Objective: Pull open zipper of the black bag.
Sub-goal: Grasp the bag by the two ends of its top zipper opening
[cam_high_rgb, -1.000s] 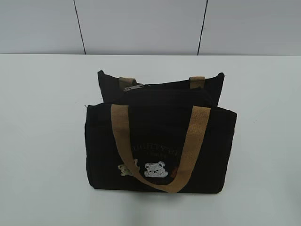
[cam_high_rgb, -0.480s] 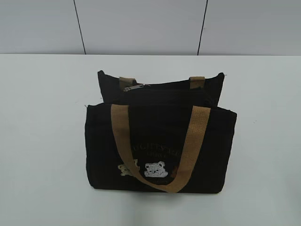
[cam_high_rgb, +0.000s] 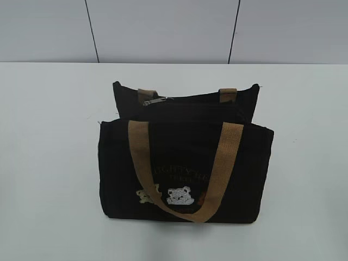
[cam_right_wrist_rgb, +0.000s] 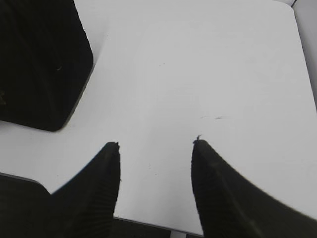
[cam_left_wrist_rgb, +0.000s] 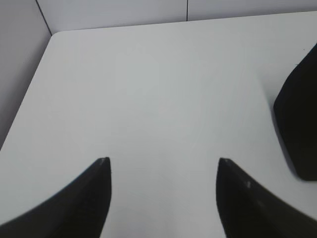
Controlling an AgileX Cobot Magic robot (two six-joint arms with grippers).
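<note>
Black fabric fills the middle of the scene: the black bag (cam_high_rgb: 185,163) stands upright on the white table (cam_high_rgb: 49,163), a small boxy tote with soft, slightly slumped sides. Nearest us, a tan webbing handle (cam_high_rgb: 209,182) droops in a wide loop down the front panel, its woven band matte and flat. Behind that loop sit pale embroidered bear figures (cam_high_rgb: 178,194), and above them a line of faint stitched lettering, too dim to read. Further back, along the bag's top edge, runs the zipper (cam_high_rgb: 190,99), its small silver-grey pull tab (cam_high_rgb: 156,100) lying near the left end beside the stub of the rear tan strap (cam_high_rgb: 145,94); the zip line looks closed. Off to the sides, both arms hang clear of the bag. From the left wrist, the left claw (cam_left_wrist_rgb: 163,166) shows two dark smooth fingers spread wide over bare table, holding nothing. From the right wrist, the right claw (cam_right_wrist_rgb: 156,148) shows ribbed dark fingers parted too, also empty. Beyond everything, a grey panelled wall (cam_high_rgb: 163,30).
</note>
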